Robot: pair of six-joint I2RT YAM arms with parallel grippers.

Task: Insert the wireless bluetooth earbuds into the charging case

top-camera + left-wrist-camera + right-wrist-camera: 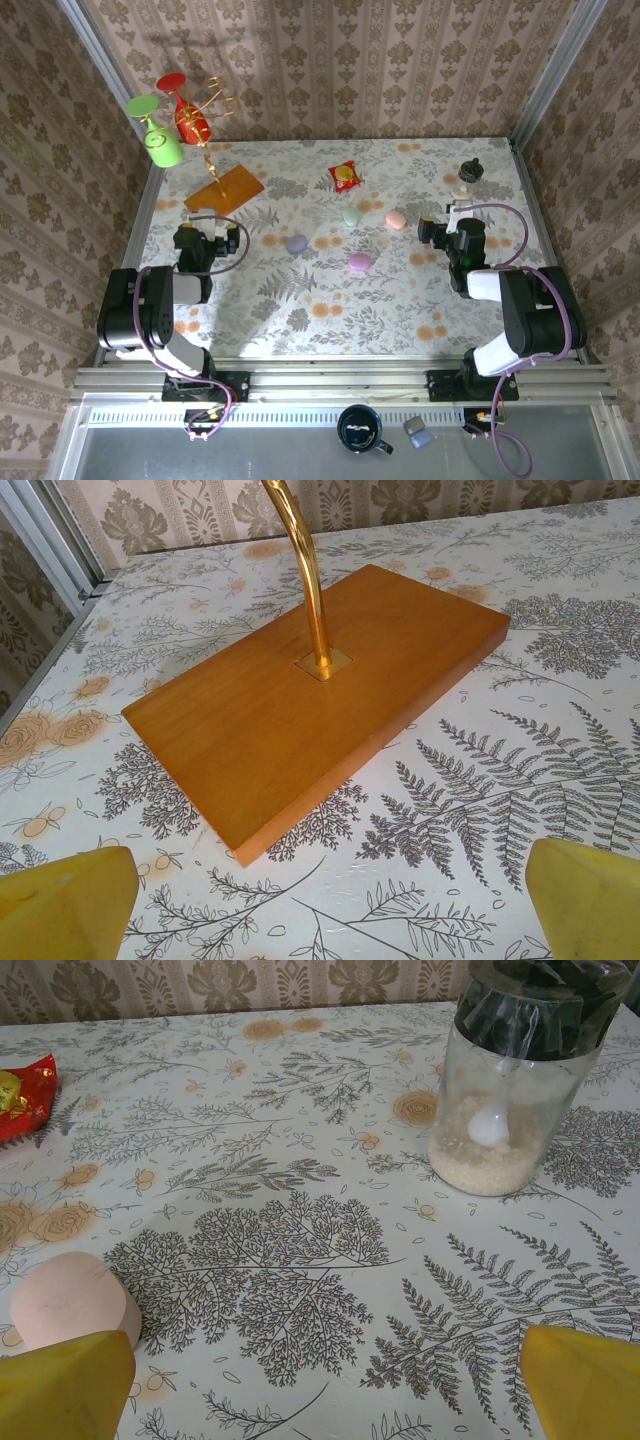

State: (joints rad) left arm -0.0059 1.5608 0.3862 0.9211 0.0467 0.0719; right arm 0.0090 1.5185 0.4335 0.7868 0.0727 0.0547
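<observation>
Right now my left fingers [60,905] and right fingers [60,1380] stand wide apart, empty. Pastel charging cases [360,262] dot mid-frame on the desk [300,310], the pink case [68,1305] nearest my right fingers. The earbuds are too small to tell; I judge them light and slick, best pinched across the sides.

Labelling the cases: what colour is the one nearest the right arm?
Salmon pink case, best in right wrist view.

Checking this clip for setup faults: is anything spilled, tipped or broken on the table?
Nothing stands out. The jar stands upright, the four pastel cases lie apart from each other, and the red packet looks intact.
</observation>
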